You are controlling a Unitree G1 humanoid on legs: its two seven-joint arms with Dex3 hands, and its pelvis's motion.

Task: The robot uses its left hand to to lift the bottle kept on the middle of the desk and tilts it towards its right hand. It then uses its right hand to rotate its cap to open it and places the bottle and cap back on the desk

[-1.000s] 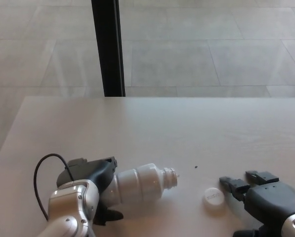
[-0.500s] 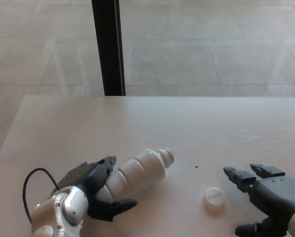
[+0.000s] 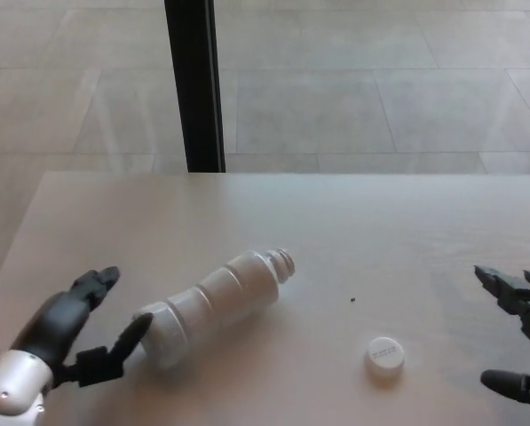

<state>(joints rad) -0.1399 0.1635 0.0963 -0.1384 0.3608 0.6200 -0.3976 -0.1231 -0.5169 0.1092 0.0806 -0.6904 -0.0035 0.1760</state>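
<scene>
At far left, left robot hand (image 3: pixel 65 333) open and empty, fingers spread just beside the base of the bottle (image 3: pixel 213 305), lying on its side on the bench (image 3: pixel 353 222) with open neck pointing up and right. Cap (image 3: pixel 384 353) flat on the bench, well apart from the bottle; right robot hand (image 3: pixel 520 342) at the edge, likewise open and empty. Judging release as the step in hand: best to draw both hands straight back, clear of bottle and cap, without nudging the bottle into a roll.

The white ribbed bottle (image 3: pixel 213 306) lies on its side on the counter (image 3: pixel 336 231), uncapped, neck pointing up-right; its white cap (image 3: pixel 384 354) rests flat nearby.
</scene>
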